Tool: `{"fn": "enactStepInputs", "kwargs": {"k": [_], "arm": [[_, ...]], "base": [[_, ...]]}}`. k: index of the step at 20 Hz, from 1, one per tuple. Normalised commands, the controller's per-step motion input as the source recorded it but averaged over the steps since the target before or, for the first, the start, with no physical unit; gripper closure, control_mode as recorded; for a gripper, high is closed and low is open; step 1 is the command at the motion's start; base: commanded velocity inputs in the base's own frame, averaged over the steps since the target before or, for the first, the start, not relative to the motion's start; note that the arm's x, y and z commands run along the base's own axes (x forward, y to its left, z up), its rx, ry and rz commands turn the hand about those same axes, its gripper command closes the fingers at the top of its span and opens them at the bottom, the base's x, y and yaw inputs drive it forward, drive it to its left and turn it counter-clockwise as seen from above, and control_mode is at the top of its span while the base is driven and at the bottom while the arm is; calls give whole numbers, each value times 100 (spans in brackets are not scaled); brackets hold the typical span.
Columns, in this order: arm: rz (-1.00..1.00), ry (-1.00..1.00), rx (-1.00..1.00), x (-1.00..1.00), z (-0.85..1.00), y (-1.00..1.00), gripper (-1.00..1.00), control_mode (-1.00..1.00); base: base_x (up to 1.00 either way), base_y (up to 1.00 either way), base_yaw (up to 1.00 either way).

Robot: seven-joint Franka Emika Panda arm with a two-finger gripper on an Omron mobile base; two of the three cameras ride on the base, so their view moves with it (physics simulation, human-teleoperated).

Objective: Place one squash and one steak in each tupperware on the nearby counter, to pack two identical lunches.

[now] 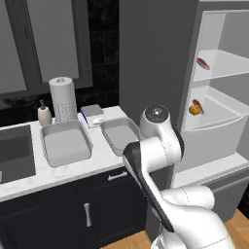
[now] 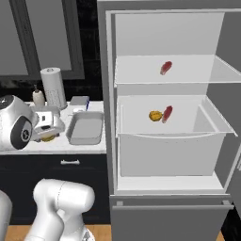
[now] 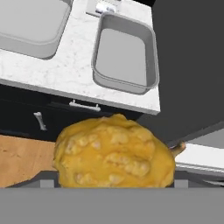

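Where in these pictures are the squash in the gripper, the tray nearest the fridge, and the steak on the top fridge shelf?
squash (image 3: 114,152): hand view, middle of its lumpy yellow surface.
tray (image 3: 122,56): hand view, bare grey floor of the tray.
steak (image 2: 165,68): right base view, middle of the red piece.

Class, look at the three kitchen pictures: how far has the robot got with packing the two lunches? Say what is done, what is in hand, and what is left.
Done: nothing packed; both tupperware trays on the counter sit empty.
In hand: one squash is held in the hand, near the counter's edge.
Left: the second squash and a steak lie on the fridge's lower shelf, the other steak on the upper shelf.
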Motion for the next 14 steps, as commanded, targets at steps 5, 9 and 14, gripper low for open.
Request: {"fn": "enactStepInputs", "kwargs": {"k": [5, 9, 14], "arm": [[-11, 17, -4, 100, -27, 6, 100, -100], [-11, 16, 0, 100, -6, 0, 100, -100], [-4, 12, 0, 100, 0, 0, 100, -100]], "base": [[0, 0, 0], [0, 0, 0], [0, 0, 0]]}}
